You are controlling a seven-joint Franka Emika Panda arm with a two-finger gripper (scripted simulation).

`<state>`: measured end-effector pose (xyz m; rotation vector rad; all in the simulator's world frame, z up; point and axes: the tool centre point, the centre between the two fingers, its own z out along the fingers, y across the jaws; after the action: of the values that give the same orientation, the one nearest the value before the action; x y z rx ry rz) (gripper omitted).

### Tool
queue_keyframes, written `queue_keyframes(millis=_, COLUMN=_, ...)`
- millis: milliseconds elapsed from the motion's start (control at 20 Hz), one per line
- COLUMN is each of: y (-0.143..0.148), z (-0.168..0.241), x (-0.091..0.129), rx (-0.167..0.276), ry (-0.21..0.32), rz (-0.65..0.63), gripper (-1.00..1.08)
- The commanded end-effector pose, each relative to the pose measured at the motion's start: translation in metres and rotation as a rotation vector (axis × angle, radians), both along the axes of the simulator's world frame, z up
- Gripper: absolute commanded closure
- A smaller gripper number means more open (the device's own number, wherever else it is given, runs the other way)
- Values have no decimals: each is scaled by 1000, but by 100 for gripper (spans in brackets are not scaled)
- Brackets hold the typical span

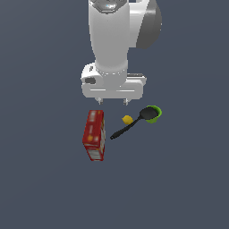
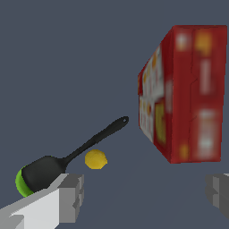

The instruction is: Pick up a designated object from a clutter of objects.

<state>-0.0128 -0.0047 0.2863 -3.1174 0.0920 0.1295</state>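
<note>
- The gripper [image 1: 112, 102] is held above the clutter with fingers [image 2: 67, 197] spread wide, nothing grasped.
- The green cup [image 1: 154, 114] is partly covered by the black spatula [image 1: 134, 123] blade, so a sideways shift seems needed.

Spatula [image 1: 132, 124] blade over green cup [image 1: 154, 114]

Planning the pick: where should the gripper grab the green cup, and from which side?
Probably the green cup's rim on the exterior view's right, taken from above with one finger inside and one outside the thick wall. The spatula's blade lies over its other side, blocking that part. The gripper is open above the clutter.
</note>
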Motion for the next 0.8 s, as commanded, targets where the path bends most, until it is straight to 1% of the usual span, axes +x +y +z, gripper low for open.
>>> queue_keyframes(millis=0, y=0, z=0, x=0, rx=0, ry=0, rz=0, gripper=-20)
queue_keyframes(millis=450, y=-2, z=0, x=1, rx=-8, ry=-3, rz=18, gripper=-20)
queue_keyframes(millis=750, y=13, z=-11, x=0, rx=-17, ry=-7, rz=50, gripper=-20)
